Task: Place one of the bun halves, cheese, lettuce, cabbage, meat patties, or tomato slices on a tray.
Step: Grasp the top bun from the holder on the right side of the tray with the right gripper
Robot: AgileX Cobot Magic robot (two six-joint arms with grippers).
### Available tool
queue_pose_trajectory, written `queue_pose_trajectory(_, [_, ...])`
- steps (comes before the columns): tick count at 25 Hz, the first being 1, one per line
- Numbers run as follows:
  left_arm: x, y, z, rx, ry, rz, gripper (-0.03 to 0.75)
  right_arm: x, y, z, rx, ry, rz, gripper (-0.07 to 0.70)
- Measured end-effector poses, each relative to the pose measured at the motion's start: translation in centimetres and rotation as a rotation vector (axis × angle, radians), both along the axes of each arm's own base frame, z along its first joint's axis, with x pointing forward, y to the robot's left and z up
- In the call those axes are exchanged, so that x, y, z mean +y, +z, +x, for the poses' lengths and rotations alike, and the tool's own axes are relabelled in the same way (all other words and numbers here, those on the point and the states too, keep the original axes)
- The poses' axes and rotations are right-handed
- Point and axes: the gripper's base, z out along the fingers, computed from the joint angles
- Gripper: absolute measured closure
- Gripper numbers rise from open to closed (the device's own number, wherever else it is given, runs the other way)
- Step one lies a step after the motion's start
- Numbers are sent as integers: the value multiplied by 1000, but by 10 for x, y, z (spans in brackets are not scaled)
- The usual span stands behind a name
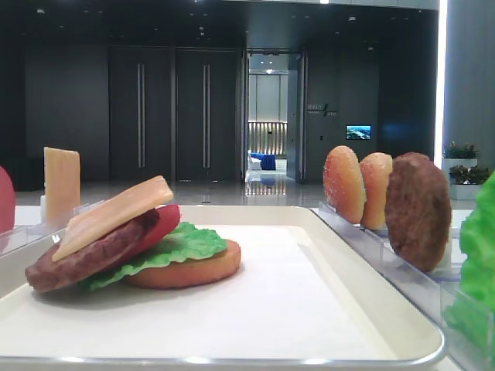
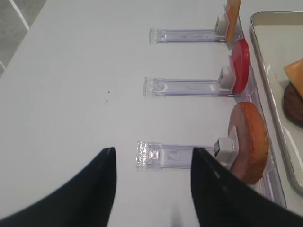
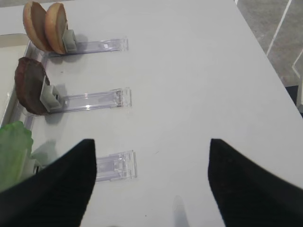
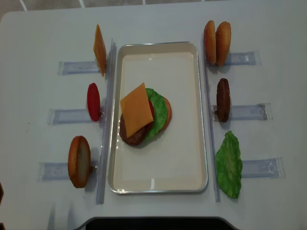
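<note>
Both hands hang empty over the white table (image 4: 158, 19), the left hand (image 2: 151, 189) and right hand (image 3: 151, 184) each with fingers spread apart. On the tray (image 4: 184, 143), centre frame, cheese (image 4: 136, 106) tops a meat patty (image 4: 129, 135), tomato slice (image 1: 164, 220), lettuce (image 4: 158, 112) and bun (image 1: 189, 270).

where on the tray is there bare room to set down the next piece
On the tray, bare floor lies between the stacked burger and the near rim, and again between it and the far rim. The middle is crowded by the stack. Both side edges are lined with racks.
</note>
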Motion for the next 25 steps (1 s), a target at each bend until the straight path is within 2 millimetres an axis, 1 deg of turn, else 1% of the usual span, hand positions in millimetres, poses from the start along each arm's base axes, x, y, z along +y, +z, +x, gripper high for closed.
queue_pose_trajectory(10, [0,0,0,0,0,0,394,0,0,0,0,0,0,155])
queue_pose_trajectory(20, [0,0,0,0,0,0,489,0,0,0,0,0,0,156])
queue_pose_trajectory(25, [0,0,0,0,0,0,503,0,0,0,0,0,0,156])
